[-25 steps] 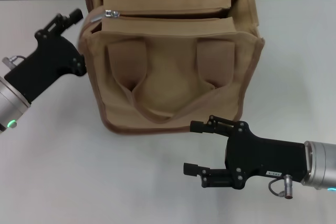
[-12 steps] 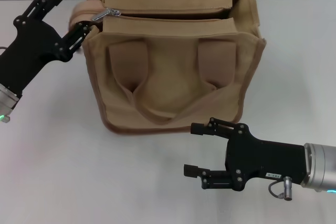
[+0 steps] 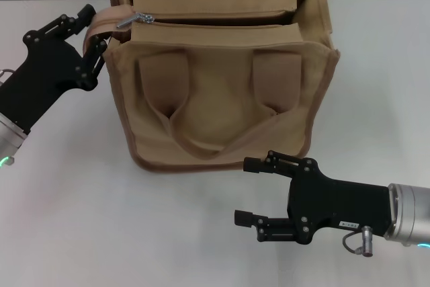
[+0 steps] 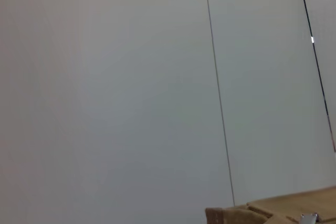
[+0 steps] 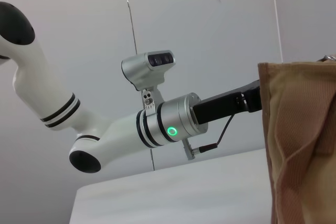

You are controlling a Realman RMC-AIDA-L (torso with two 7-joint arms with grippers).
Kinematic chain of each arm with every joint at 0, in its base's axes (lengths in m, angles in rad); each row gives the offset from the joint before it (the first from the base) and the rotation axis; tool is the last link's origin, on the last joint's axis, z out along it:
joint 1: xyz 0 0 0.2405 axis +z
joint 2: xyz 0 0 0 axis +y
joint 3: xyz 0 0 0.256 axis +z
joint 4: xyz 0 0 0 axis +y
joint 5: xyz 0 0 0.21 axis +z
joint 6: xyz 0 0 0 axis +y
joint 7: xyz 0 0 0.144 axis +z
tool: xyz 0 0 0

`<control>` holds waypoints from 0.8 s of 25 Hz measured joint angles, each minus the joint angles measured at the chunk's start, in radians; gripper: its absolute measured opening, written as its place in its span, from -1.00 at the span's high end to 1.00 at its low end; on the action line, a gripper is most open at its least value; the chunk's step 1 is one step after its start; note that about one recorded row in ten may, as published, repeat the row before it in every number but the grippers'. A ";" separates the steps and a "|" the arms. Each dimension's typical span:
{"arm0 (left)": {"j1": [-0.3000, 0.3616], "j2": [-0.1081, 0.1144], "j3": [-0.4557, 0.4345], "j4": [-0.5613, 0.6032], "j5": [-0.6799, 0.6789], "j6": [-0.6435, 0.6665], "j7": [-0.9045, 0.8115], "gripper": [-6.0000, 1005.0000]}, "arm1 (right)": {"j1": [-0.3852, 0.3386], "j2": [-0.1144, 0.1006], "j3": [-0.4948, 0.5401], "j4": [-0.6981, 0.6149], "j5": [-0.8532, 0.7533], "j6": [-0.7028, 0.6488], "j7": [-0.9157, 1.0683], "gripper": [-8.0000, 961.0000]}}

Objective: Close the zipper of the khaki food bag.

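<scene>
Khaki canvas fills the middle of my head view: the khaki food bag (image 3: 222,78) stands upright on the white desk (image 3: 80,220), its top gaping along most of its length. The zipper (image 3: 215,23) runs across that top, and its silver slider (image 3: 140,17) sits at the bag's left end, with the pull tab angled out towards my left arm.

My left pincer (image 3: 94,28) is at that same corner, fingers closing around the rounded fabric end of the bag just beside the slider. The left wrist view only catches a sliver of the bag and the shiny tab (image 4: 310,217) at its lower edge.

To do this step well I would bring the fingertips onto the tab itself, not the fabric flap next to it, pinch it flat, and then draw it straight along the track towards the right end. Pulling upward or sideways would likely lift or drag the light bag.

My right pincer (image 3: 252,189) hangs open and empty over the desk in front of the bag; pressing it against the bag's right side could steady it.
</scene>
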 joint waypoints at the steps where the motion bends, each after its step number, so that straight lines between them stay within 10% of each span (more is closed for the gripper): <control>1: 0.000 0.000 0.001 -0.001 0.000 0.000 0.000 0.22 | 0.000 0.000 0.000 0.000 0.000 0.002 0.000 -0.72; 20: -0.008 0.006 -0.011 0.000 -0.005 0.118 -0.373 0.95 | -0.027 -0.005 0.007 0.068 0.196 -0.077 0.072 -0.70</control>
